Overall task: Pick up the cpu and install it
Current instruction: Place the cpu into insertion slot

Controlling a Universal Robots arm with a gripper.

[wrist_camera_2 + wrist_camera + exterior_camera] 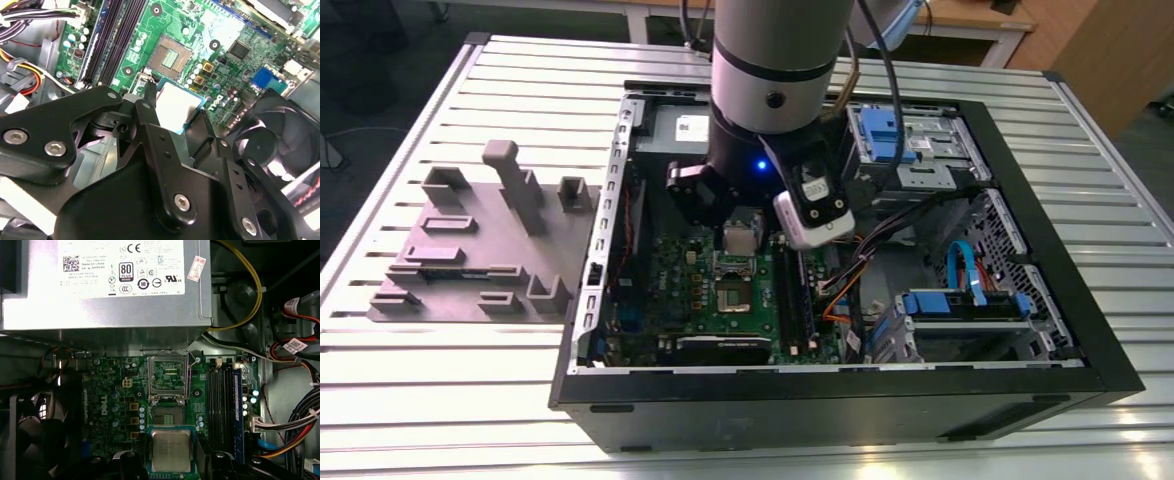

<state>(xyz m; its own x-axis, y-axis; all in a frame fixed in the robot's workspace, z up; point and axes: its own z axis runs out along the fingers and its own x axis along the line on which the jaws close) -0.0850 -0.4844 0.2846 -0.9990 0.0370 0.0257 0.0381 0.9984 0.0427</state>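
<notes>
Black fingers [155,130] of the robot arm's pincer [177,111] are clamped on opposite edges of the chip [171,450], holding it flat and clear above the green circuit board [110,405] inside an open computer case [854,410]. Light, thin and stiff, the chip probably needs little squeeze, though its smooth metal top looks slippery and its underside is likely delicate (the edges seem the only safe place to hold it). Just beyond the pincer lies the open socket [172,57], not yet touched by the chip, its hinged metal frame [152,375] tipped up. Long black memory sticks [220,400] run beside the socket to one side of the pincer, and a round black fan [272,145] sits to the other. A grey power supply box [110,285] stands farther off, and bundled cables [295,420] crowd the case wall beyond the sticks. The tipped-up frame and the sticks look the likeliest things to snag.
</notes>
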